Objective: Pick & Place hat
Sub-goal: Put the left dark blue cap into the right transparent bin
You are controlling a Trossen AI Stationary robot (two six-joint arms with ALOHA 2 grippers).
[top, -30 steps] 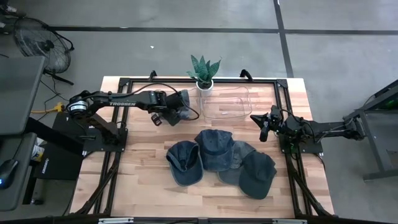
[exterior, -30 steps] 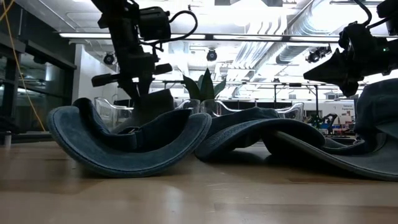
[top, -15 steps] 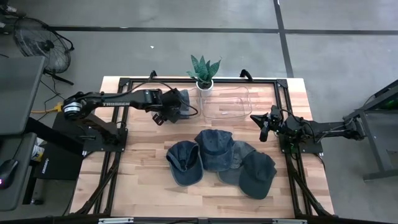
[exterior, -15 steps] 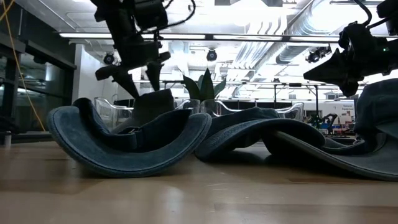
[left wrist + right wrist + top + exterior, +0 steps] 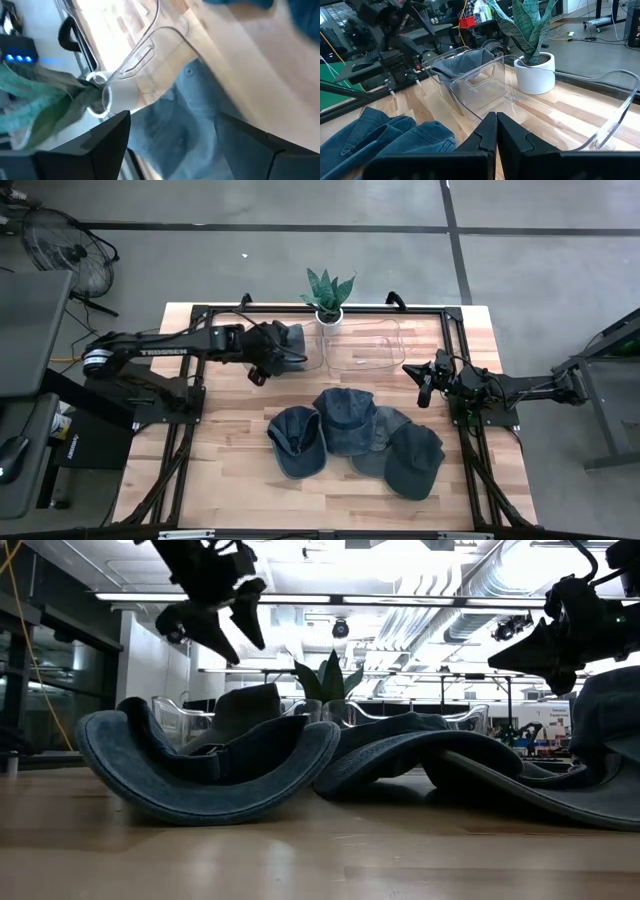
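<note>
A grey-blue hat (image 5: 293, 338) lies at the far left of the table, inside the left one of two clear bins; in the right wrist view the hat (image 5: 462, 61) shows inside that bin. My left gripper (image 5: 272, 354) hangs open above the hat and a little to its left, touching nothing. In its own view the hat (image 5: 192, 112) lies below the spread fingers. In the low view this gripper (image 5: 215, 625) is well above the hat (image 5: 250, 700). My right gripper (image 5: 425, 385) is shut and empty, in the air at the table's right side.
Several dark blue caps (image 5: 345, 420) lie overlapping at the table's middle, one upturned cap (image 5: 297, 442) at their left. A potted plant (image 5: 329, 298) stands at the far edge beside the bins. A black frame rail (image 5: 190, 340) runs along the table's left side.
My left gripper has opened and let go of the hat, then risen. The hat stays inside the left bin.
</note>
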